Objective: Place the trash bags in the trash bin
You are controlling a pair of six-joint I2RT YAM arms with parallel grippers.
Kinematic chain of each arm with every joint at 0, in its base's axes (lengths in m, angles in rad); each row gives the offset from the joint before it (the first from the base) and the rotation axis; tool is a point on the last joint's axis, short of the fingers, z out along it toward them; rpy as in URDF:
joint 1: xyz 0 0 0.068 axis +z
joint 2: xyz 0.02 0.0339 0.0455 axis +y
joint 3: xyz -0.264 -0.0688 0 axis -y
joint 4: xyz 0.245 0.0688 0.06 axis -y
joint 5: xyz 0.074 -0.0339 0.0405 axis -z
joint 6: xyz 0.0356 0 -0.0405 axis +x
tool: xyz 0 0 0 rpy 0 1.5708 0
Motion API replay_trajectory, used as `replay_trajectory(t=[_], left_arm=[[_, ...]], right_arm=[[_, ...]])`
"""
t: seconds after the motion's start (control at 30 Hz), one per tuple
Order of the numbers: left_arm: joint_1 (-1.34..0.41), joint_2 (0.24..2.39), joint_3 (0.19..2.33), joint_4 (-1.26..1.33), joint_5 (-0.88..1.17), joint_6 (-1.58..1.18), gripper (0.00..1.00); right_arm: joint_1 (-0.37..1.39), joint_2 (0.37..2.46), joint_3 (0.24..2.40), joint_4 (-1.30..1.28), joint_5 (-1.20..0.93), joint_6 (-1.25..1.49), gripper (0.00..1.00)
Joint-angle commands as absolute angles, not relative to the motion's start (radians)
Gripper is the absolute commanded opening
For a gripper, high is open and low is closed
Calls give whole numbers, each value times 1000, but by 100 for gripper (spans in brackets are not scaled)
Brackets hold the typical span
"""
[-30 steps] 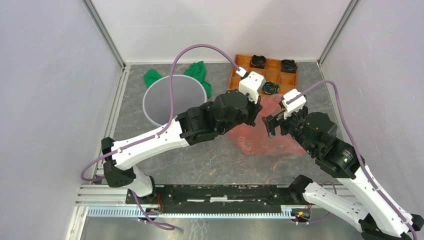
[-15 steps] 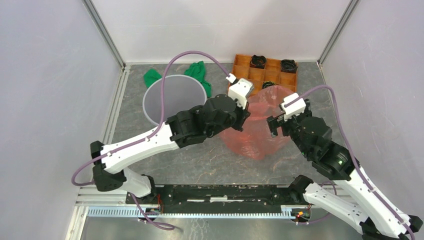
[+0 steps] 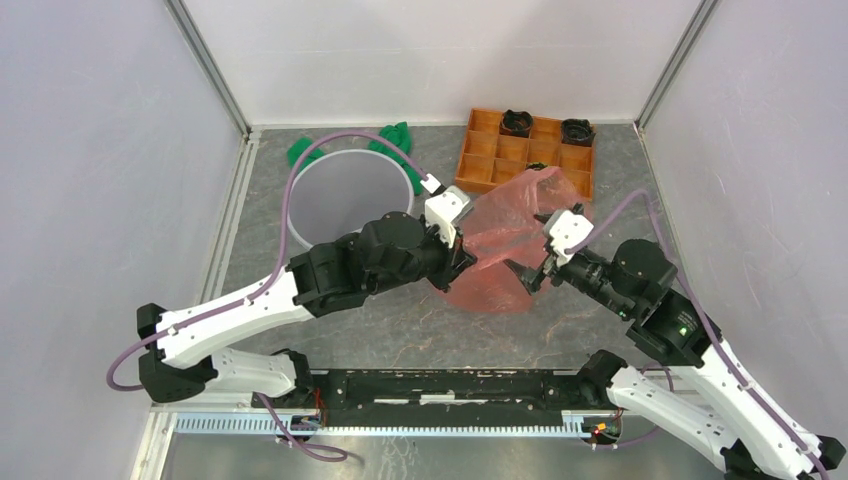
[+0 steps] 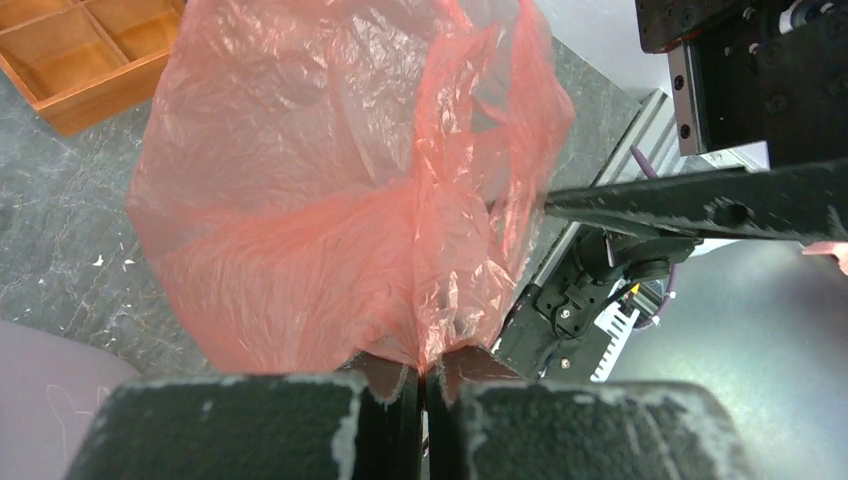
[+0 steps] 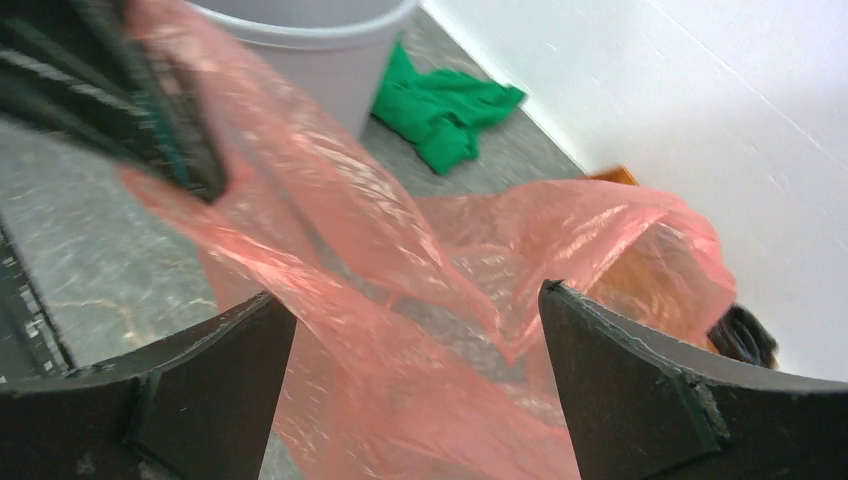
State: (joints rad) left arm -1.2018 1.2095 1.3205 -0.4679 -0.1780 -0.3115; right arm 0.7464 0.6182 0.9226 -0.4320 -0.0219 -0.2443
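The green cloth (image 3: pixel 397 139) lay behind the trash bin (image 3: pixel 345 197), the left gripper (image 3: pixel 463 262) just right of it pinched the trash bag (image 3: pixel 497 238) tight by a gathered edge before the wooden tray (image 3: pixel 503 164), and the right gripper (image 3: pixel 526 272) spread wide around the film.

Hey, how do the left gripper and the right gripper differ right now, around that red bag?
The left gripper is pinched shut on the film of the trash bag; the right gripper stands wide open, clamping nothing. The left gripper is on the bag's side nearer the trash bin; the right gripper is on the opposite side, film between its spread jaws. Both have black fingers.
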Motion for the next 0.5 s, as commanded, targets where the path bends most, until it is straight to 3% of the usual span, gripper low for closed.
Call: replay_trajectory(t=[0.0,0.17,0.47], left_arm=[[-1200,1169,1313,-442,-139,-254,2],[-1200,1150,1297,-435,-108,-235,2],[-1200,1115,1279,-436,-92,-212,2]], right_arm=[[750,584,919,-394,-302,-354,98],[750,567,952,-401,-371,-423,98],[750,714,1018,-411,-490,-456,98]])
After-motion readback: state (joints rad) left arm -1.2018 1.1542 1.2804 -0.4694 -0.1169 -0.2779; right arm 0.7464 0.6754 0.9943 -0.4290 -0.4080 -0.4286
